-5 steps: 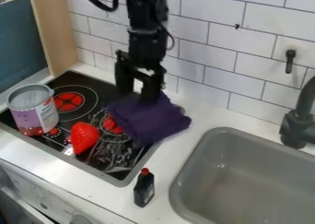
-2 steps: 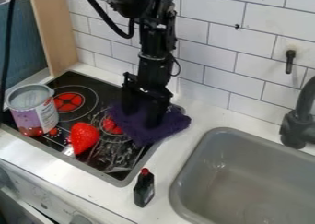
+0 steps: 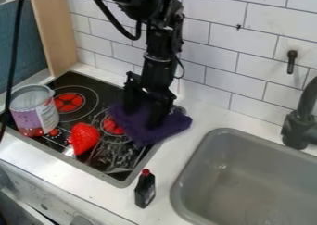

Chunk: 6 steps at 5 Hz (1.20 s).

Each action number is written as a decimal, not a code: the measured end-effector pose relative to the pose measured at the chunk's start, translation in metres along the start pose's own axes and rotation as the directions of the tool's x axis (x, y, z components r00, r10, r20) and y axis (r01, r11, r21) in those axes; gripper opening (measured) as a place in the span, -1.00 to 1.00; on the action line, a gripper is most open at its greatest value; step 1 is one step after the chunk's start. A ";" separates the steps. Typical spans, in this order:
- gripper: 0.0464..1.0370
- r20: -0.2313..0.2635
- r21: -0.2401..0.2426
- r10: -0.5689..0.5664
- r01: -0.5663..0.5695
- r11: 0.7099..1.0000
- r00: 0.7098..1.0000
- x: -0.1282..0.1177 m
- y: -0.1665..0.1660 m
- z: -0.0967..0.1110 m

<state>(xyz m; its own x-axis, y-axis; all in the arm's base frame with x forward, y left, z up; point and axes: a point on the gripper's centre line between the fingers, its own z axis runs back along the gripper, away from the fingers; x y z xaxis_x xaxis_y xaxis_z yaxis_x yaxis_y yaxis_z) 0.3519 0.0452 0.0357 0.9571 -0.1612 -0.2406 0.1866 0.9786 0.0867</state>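
black two-finger pincer (image 3: 142, 119) wide, at fluffy purple cloth (image 3: 150, 134), centre of frame; shallow grip could slip, leftward drag could knock shiny red toy strawberry (image 3: 84, 138).

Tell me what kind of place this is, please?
It looks like a kitchen, maybe a toy one: there's a black stovetop with red burner marks, a grey sink, and a dark faucet beside it.
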 end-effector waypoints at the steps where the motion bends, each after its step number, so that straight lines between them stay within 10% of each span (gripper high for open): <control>1: 0.93 0.002 0.038 0.103 -0.103 0.994 0.995 -0.014 0.021 -0.002; 6: 0.93 -0.028 0.007 0.346 -0.346 0.938 0.938 -0.028 0.110 -0.013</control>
<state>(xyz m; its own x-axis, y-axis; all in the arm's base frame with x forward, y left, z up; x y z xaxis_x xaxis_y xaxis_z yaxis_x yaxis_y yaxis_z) 0.3428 0.1593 0.0393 0.9560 0.1907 -0.2231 -0.1542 0.9731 0.1712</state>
